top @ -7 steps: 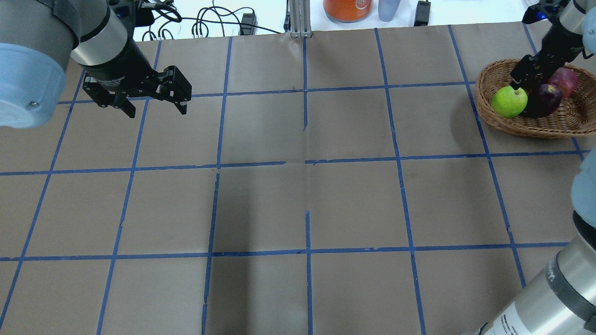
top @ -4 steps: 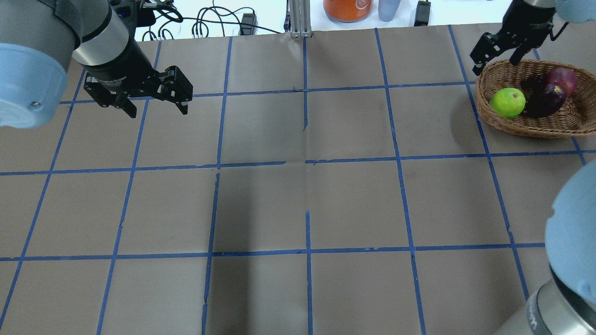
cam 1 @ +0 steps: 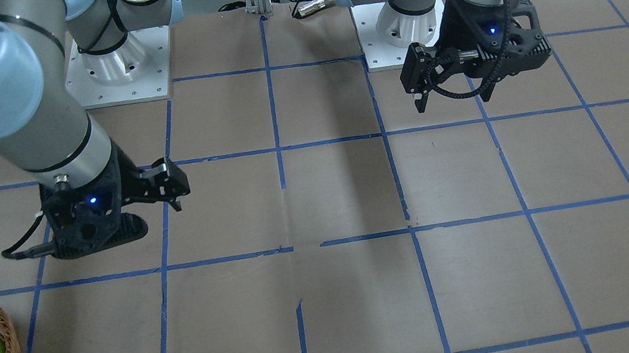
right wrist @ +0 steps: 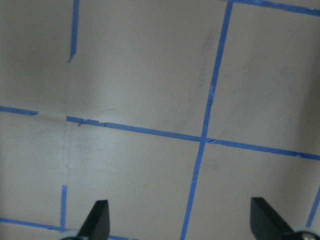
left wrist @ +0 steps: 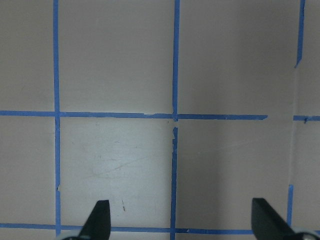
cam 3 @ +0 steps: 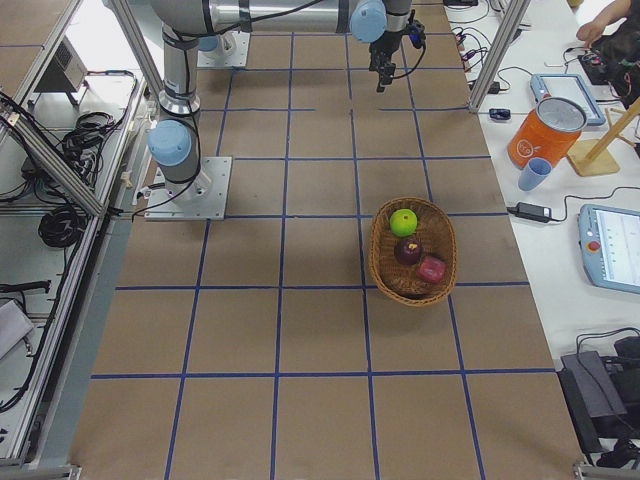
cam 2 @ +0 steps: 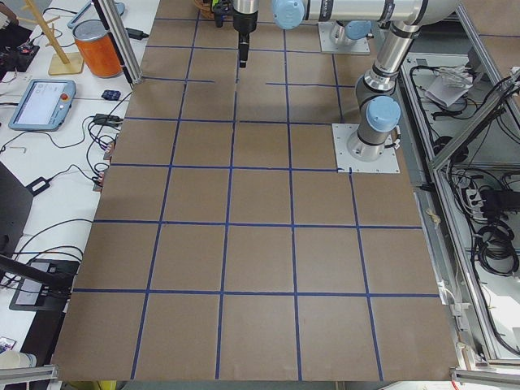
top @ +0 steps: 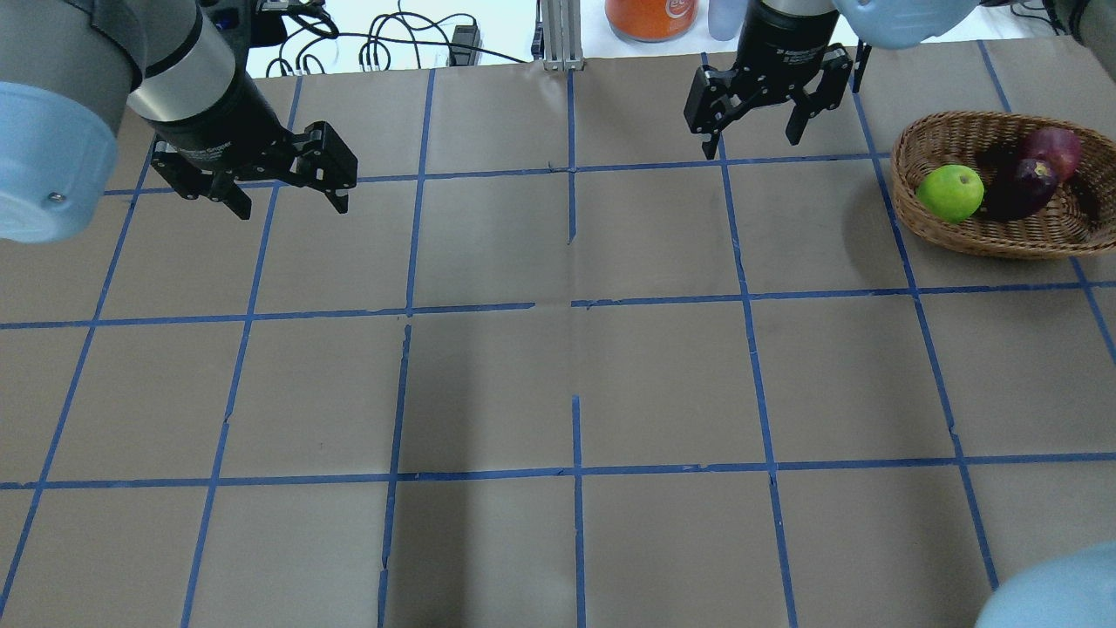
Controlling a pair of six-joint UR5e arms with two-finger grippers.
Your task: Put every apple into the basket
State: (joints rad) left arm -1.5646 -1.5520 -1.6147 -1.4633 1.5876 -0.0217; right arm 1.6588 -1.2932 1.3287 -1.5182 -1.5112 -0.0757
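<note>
The wicker basket (top: pixel 985 242) stands at the table's far right, and all three apples lie in it. The green apple (top: pixel 950 193) is at its left, the dark maroon apple (top: pixel 1022 187) in the middle and the red apple (top: pixel 1053 148) behind. The side view shows the same basket (cam 3: pixel 378 262) and apples. My right gripper (top: pixel 750 146) hangs open and empty, well left of the basket. My left gripper (top: pixel 293 209) is open and empty over the far left of the table. Both wrist views show only taped paper between open fingertips (left wrist: pixel 100 220) (right wrist: pixel 99 220).
Brown paper with a blue tape grid covers the table (top: pixel 567 375). Beyond its far edge stand an orange container (top: pixel 649 17), a light blue cup (top: pixel 728 17), an aluminium post (top: pixel 558 35) and loose cables (top: pixel 384 44).
My right gripper rose out of the basket and swung left, away from it, staying open. The three apples stayed in the basket. The left arm barely moved.
</note>
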